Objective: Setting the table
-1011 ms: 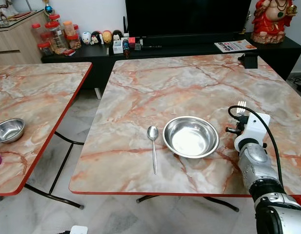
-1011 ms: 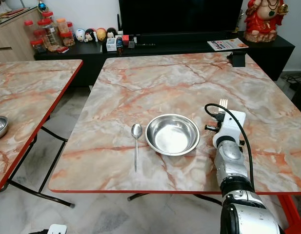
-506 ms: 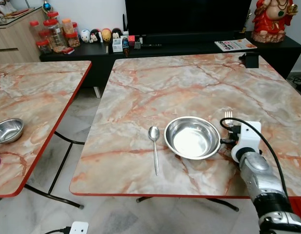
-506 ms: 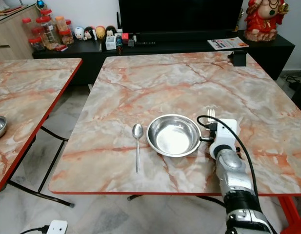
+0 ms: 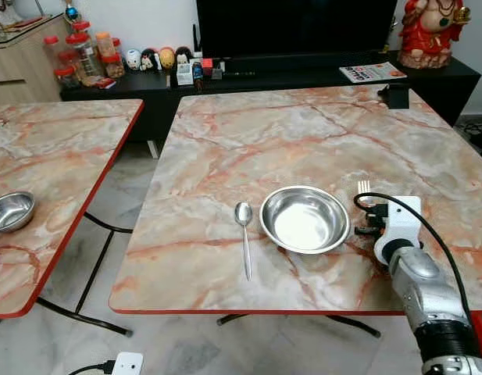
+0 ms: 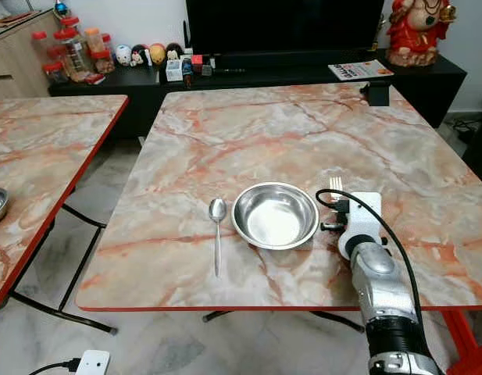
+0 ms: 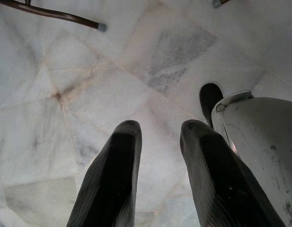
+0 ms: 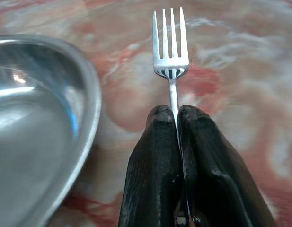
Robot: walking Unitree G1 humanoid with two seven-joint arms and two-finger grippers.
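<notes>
While the left gripper point(image 7: 155, 179) hangs idle with jaws apart over the floor, the right gripper point(image 8: 176, 118) has its jaws closed on a fork point(image 8: 171, 47) by the handle. The fork points away from the robot, just right of the steel bowl point(image 5: 305, 219) on the tabletop point(image 5: 303, 133); a spoon point(image 5: 244, 234) lies left. No writing is legible.

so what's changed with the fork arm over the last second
The right gripper, shut on the fork, has come in from farther right on the table to just beside the bowl. The bowl and the spoon on its other side stayed put. The left gripper hangs idle over the floor.
</notes>
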